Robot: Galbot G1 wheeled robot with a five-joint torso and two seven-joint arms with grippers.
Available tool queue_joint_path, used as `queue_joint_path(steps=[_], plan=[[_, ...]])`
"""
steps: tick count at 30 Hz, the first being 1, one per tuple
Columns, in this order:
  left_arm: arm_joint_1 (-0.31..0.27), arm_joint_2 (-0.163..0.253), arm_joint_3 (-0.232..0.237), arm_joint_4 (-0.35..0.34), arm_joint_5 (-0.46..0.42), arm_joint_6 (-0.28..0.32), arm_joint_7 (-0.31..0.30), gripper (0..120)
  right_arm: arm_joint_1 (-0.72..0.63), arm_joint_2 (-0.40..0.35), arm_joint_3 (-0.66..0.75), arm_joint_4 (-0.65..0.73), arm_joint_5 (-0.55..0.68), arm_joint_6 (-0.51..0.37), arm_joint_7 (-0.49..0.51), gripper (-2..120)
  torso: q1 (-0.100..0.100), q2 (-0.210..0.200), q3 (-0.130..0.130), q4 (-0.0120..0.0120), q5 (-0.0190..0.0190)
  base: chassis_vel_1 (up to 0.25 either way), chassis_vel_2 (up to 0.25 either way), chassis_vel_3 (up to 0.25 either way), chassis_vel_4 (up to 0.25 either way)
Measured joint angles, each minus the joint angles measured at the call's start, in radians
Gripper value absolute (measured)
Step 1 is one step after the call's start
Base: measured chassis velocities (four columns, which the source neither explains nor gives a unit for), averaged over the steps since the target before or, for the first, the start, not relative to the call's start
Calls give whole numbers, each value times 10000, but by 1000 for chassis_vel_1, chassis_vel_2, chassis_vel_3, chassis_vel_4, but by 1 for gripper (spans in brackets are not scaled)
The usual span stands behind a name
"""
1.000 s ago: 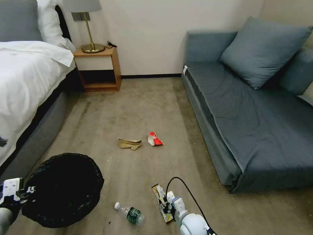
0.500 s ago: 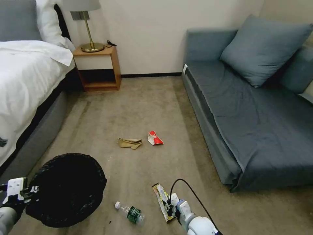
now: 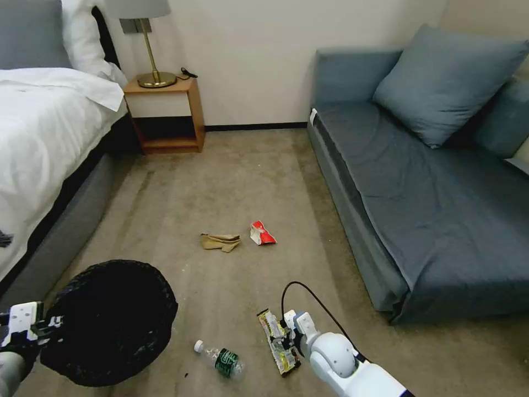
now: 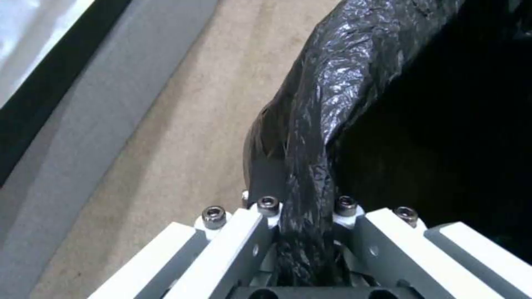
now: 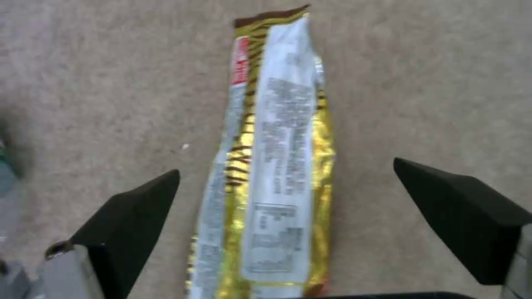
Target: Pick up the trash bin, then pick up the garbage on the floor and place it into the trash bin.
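The left gripper [image 3: 47, 324] is partly cut off at the frame corner; in the left wrist view its fingers [image 4: 266, 207] are seen clamped on the bag-lined rim of the trash bin [image 3: 107, 320]. The bin is held left of the clear bottle [image 3: 220, 359], which lies on the carpet [image 3: 242, 187]. Right of the bottle, the snack wrapper [image 3: 278, 342] lies flat, partly hidden by the right gripper [image 3: 287, 337]. The right gripper's fingers [image 5: 133, 207] are spread wide to either side of the wrapper [image 5: 272, 166]; contact cannot be made out. Beyond the bottle, the tan paper [image 3: 220, 242] and red-and-white packet [image 3: 261, 234] lie near each other.
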Motion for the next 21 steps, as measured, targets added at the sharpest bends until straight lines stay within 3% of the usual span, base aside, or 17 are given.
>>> queue_joint_path(steps=[7,16,20,21], plan=[[0,-5,-23,78,6,-1,3,3,240,398,-188,-481,172,-325,125,97,0,0,0,0,-1,0,0,0,0],[-34,29,1,128,7,-1,10,3,230,623,-187,-709,59,-366,162,65,0,2,-1,0,-1,0,0,0,0],[-44,37,15,129,8,-1,10,3,241,606,-173,-716,52,-372,163,45,0,2,-1,0,-2,0,0,0,0],[-44,37,15,129,8,-1,10,3,241,606,-173,-716,52,-372,163,45,0,2,-1,0,-2,0,0,0,0]])
